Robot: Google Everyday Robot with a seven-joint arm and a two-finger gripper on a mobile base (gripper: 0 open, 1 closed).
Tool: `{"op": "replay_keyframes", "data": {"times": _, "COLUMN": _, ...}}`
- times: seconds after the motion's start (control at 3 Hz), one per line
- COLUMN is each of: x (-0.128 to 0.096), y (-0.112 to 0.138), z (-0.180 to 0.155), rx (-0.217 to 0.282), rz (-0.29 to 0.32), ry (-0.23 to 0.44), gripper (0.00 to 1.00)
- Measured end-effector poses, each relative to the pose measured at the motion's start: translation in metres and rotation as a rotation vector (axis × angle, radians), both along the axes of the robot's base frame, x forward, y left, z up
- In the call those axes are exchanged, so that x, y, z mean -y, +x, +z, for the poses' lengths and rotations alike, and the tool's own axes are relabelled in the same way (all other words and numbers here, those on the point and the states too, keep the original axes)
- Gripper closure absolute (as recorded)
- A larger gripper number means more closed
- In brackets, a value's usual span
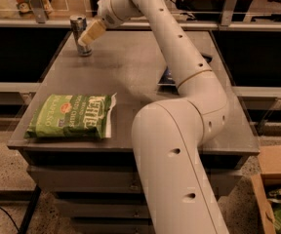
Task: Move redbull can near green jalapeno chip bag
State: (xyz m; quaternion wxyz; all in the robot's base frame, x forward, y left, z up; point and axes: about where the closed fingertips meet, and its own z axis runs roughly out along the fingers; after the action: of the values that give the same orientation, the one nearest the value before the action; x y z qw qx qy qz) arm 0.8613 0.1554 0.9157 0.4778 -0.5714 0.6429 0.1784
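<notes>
The redbull can (78, 24) stands upright at the table's far left corner. My gripper (89, 34) reaches in from the right and sits right against the can, overlapping its right side at mid height. The green jalapeno chip bag (72, 117) lies flat at the table's front left, well in front of the can. The can's lower body is partly hidden behind the gripper.
A dark blue chip bag (165, 76) lies mid-right on the grey table (130, 62), mostly hidden behind my arm. Shelving and rails run along the back. A cardboard box (277, 179) stands on the floor at the front right.
</notes>
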Motion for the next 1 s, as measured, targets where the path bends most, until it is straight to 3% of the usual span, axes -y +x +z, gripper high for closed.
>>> {"op": "replay_keyframes", "data": {"times": 0.67, "x": -0.001, "y": -0.005, "z": 0.002, "rx": 0.001, "rz": -0.038, "ry": -0.018, "gripper": 0.00}}
{"op": "replay_keyframes", "data": {"times": 1.0, "x": -0.005, "y": -0.014, "z": -0.012, "rx": -0.043, "rz": -0.033, "ry": -0.022, "gripper": 0.00}}
